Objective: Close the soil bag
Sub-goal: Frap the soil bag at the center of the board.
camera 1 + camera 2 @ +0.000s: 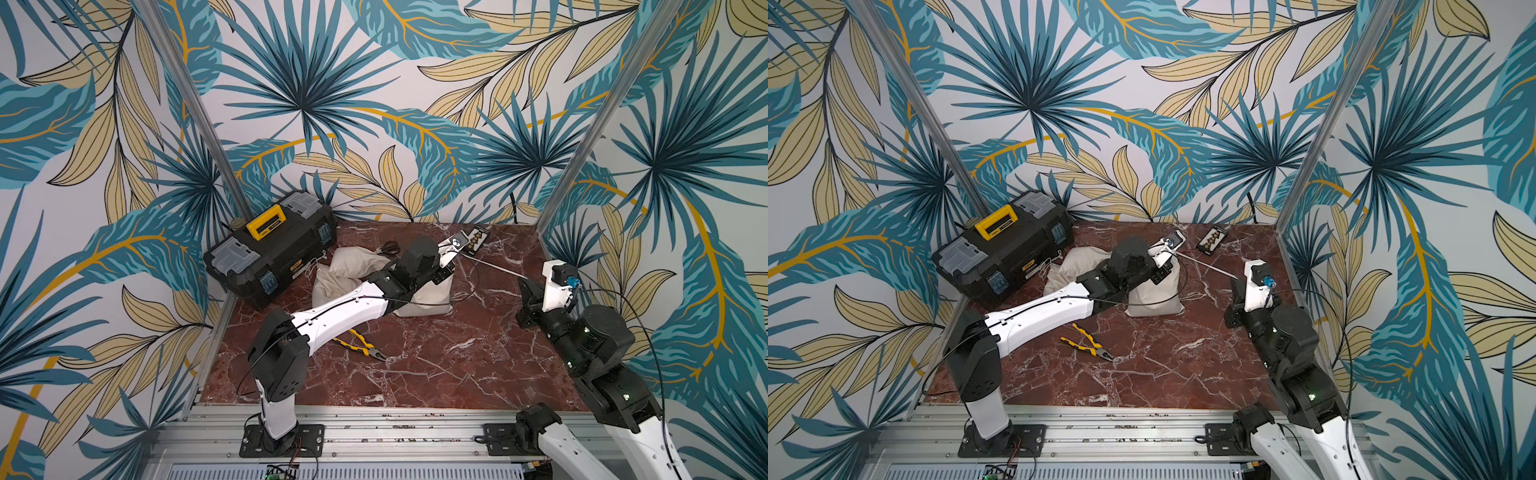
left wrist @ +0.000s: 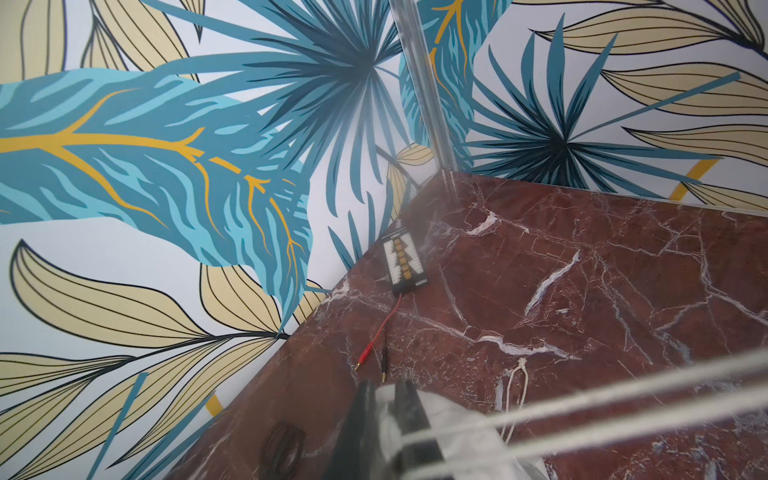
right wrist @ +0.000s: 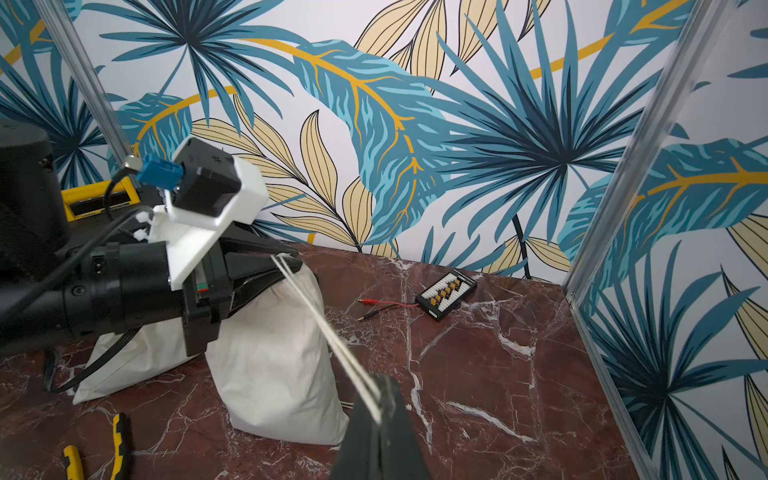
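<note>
The soil bag (image 3: 270,357) is a cream cloth sack standing upright on the red marble table (image 1: 436,365); both top views show it (image 1: 428,297) (image 1: 1154,293). My left gripper (image 3: 291,257) is shut on the gathered cloth at the bag's mouth, and the left wrist view shows cloth pinched between its dark fingers (image 2: 409,405). A white drawstring (image 3: 324,328) runs taut from the mouth to my right gripper (image 3: 380,399), which is shut on it, to the bag's right (image 1: 524,283). The same string crosses the left wrist view (image 2: 582,399).
A black and yellow toolbox (image 1: 270,245) sits at the back left. A second cream sack (image 1: 353,259) lies beside it. Yellow pliers (image 1: 359,343) lie under the left arm, and scissors (image 1: 390,248) behind the sacks. A black connector board (image 3: 446,295) with red and black leads (image 3: 386,306) lies near the back wall.
</note>
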{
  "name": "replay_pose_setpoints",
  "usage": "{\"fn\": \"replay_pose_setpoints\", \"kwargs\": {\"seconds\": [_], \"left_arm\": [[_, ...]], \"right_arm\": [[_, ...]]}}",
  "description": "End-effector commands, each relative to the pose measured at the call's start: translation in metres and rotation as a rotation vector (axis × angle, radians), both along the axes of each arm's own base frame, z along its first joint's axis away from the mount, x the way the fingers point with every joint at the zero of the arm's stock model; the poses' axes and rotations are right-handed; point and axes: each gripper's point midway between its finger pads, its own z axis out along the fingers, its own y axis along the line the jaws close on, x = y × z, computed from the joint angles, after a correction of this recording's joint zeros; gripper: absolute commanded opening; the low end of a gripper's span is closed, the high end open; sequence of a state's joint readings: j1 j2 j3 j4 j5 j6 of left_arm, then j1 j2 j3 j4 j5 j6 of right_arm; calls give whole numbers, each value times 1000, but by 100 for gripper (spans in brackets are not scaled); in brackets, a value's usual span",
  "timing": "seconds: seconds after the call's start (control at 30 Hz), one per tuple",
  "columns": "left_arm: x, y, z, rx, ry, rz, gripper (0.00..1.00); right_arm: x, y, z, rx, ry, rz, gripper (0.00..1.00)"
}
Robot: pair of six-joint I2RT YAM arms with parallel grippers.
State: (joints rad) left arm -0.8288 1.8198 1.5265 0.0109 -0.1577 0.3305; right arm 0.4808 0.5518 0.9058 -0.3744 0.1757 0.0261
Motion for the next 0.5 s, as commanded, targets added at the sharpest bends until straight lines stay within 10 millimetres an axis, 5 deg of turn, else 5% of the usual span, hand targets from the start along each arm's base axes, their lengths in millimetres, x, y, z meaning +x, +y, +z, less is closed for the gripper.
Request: {"fn": "replay_pose_setpoints", "kwargs": {"seconds": [0.0, 0.37, 0.47], "left_arm": [[76, 168, -104, 298, 191, 541, 2], [37, 234, 33, 226, -42, 601, 0], [30, 220, 35, 228, -20, 495, 3]], "right_arm": [[-20, -54, 79, 206, -284, -222, 0], [46, 48, 35, 162, -150, 148, 0], [56, 82, 22, 157, -107, 296, 0]]}}
